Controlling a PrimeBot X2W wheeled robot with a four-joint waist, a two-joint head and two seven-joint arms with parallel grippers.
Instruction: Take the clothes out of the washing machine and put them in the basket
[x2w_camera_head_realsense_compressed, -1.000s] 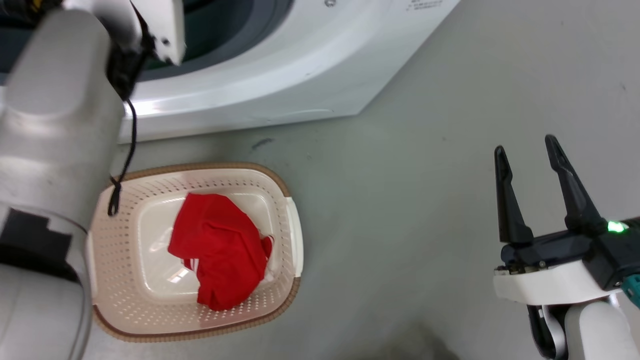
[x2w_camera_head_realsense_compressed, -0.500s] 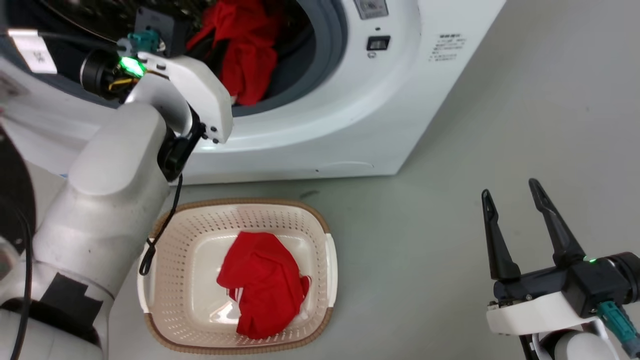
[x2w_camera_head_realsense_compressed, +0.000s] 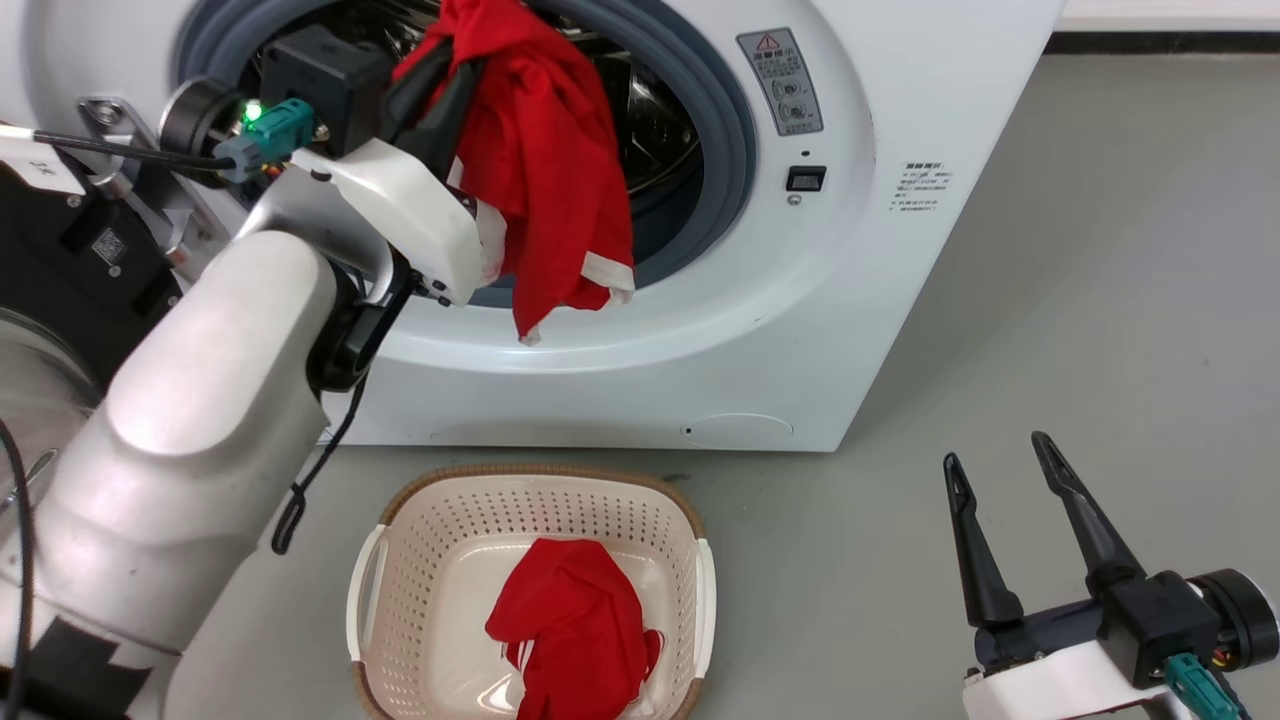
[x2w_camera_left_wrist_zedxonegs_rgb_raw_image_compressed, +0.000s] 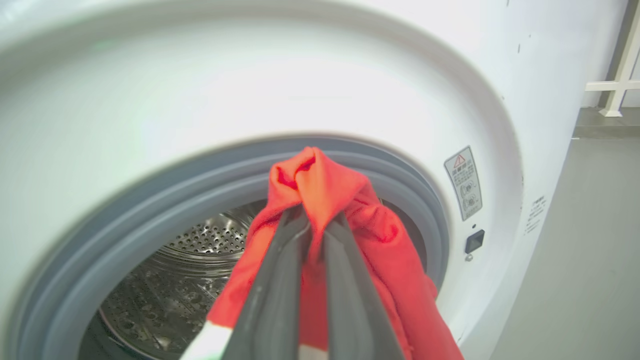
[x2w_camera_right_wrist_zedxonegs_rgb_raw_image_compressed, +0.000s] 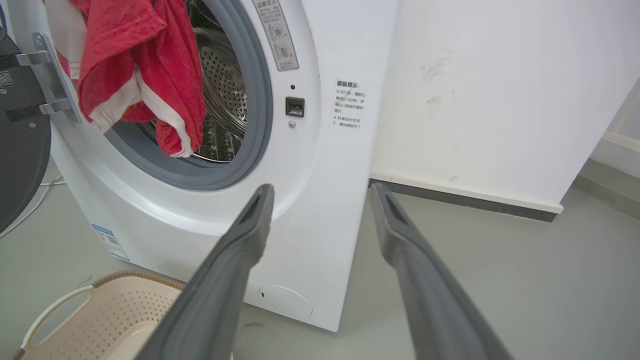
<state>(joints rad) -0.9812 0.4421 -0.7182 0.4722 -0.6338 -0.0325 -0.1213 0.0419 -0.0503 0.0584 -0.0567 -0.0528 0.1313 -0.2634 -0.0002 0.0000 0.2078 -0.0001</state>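
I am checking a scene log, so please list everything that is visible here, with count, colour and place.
washing machine: one, white, behind the basket, its door open
door ring: one, grey, around the machine's opening
drum: one, steel, perforated, inside the machine
door: one, dark, swung open at the left of the right wrist view
hanging garment: one, red with white trim, in front of the opening
basket: one, cream with brown rim, on the floor before the machine
crumpled garment: one, red, inside the basket
floor: grey, under everything
left claw: one, dark, shut on the hanging garment
right claw: one, dark, open, above the floor at lower right
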